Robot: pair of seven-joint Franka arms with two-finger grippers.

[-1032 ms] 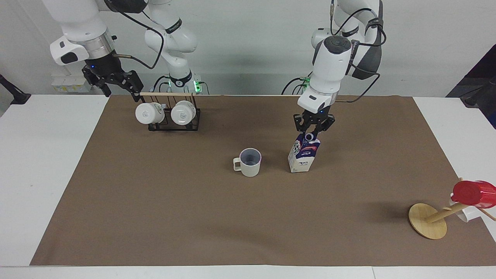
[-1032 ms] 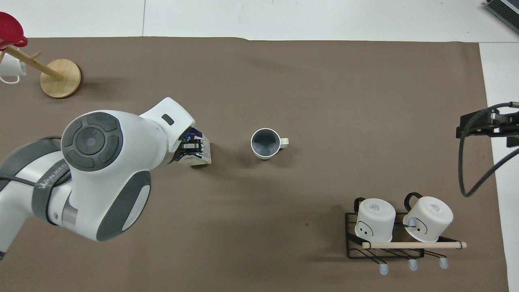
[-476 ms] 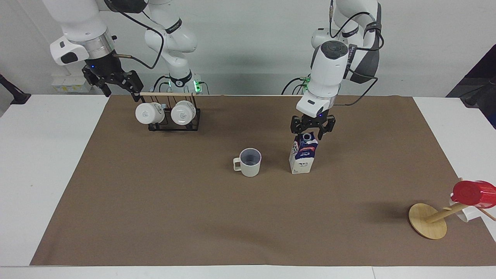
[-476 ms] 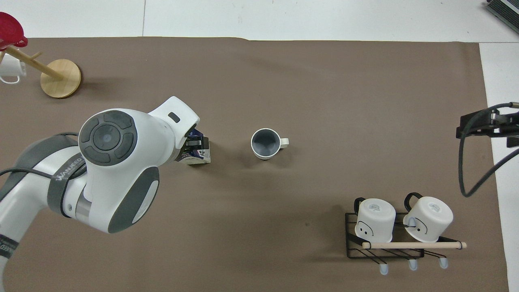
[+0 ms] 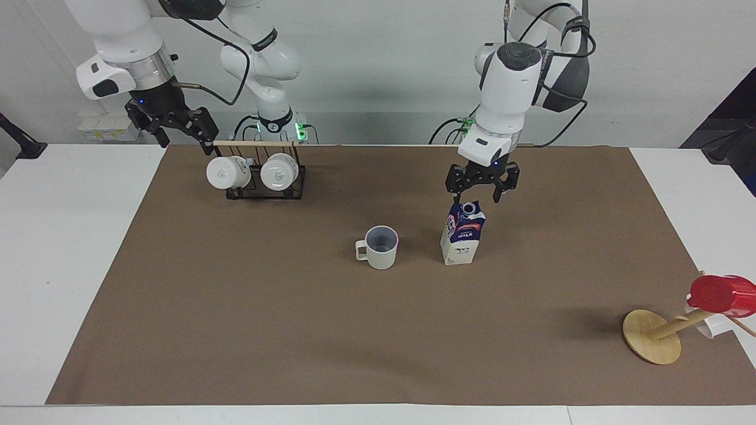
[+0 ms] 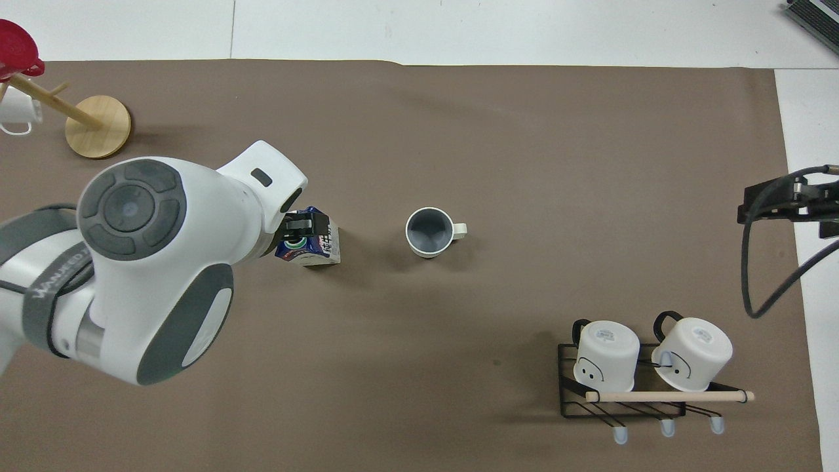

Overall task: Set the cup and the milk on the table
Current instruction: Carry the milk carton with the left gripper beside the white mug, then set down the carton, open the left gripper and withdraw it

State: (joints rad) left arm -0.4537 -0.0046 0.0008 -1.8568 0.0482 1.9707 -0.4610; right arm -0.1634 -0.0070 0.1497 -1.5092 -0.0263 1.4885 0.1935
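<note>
The milk [image 5: 462,236] stands upright on the brown sheet of the table [image 5: 295,330], near its middle; it also shows in the overhead view [image 6: 313,244]. The cup [image 5: 381,247] stands upright beside it, toward the right arm's end, handle pointing that way; the overhead view shows its grey-blue inside [image 6: 429,232]. My left gripper [image 5: 481,193] is open and empty, just above the carton's cap, clear of it. In the overhead view the left arm hides part of it [image 6: 298,226]. My right gripper [image 5: 180,131] is open and empty, up in the air beside the mug rack, waiting.
A black wire rack [image 5: 266,192] with a wooden rod holds two white mugs [image 5: 227,172] near the right arm's base. A wooden mug tree [image 5: 652,336] with a red cup [image 5: 720,294] stands at the left arm's end, farther from the robots.
My left gripper has opened, let go of the milk and risen above it. The carton, tilted before, now stands upright. The right arm has not moved.
</note>
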